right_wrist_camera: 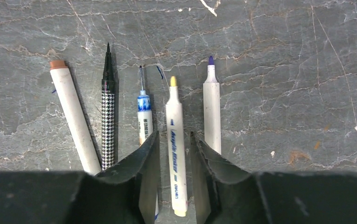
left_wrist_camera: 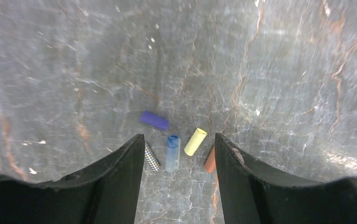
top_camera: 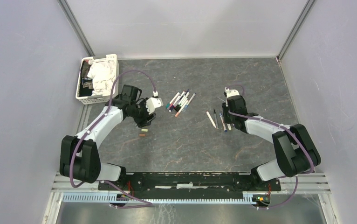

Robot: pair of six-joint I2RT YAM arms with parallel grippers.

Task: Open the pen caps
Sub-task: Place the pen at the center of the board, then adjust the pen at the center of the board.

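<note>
Pen caps lie loose between the parted left fingers

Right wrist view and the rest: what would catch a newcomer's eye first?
Five uncapped pens lie in a row under the right jaws, which stand open astride the yellow-tipped white marker. By the open left jaws, small loose plastic caps lie on the grey marbled table: a purple cap, a yellow cap and a clear blue cap. A cluster of colour-ended pens lies mid-table.
</note>
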